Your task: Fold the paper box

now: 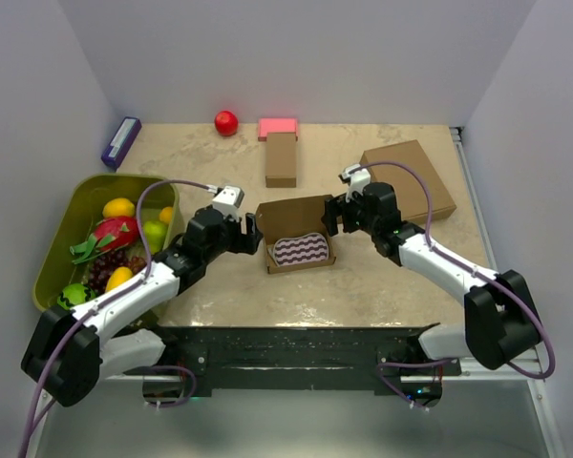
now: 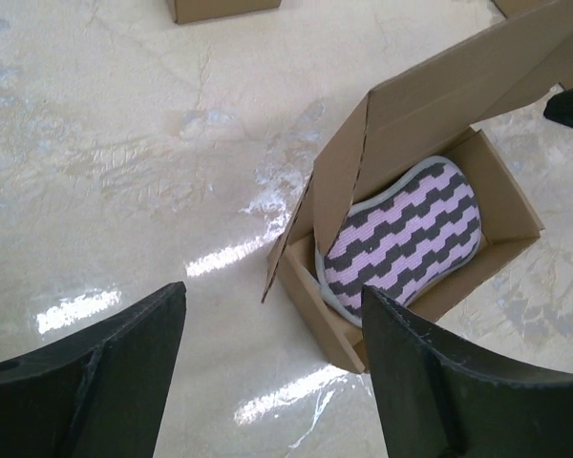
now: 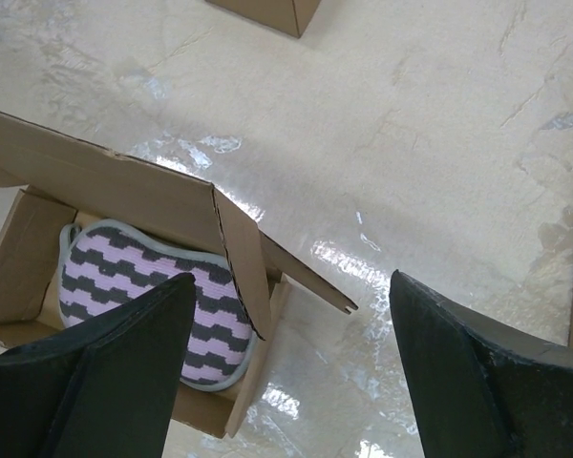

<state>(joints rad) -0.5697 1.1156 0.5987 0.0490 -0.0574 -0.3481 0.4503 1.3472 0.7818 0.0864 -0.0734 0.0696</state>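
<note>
Ahead of our left gripper (image 2: 272, 291) we see the paper box (image 2: 420, 114), plain brown, and inside it a pad (image 2: 401, 239) striped pink and dark grey in stepped zigzags, edged pale grey.

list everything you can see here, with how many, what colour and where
paper box: one, brown, table centre, lid open
striped pad: one, pink and dark grey, inside the paper box
narrow box: one, brown, behind the paper box
block: one, pink, just beyond the narrow box
ball: one, red, far edge, left of the block
large box: one, brown, far right
flat case: one, purple, far left corner
tub: one, olive green, left side
fruit: several, yellow, red, green, dark purple, in the tub
table: one, beige marble
left end effector: one, black, open, left of the paper box
right end effector: one, black, open, right of the paper box
</note>
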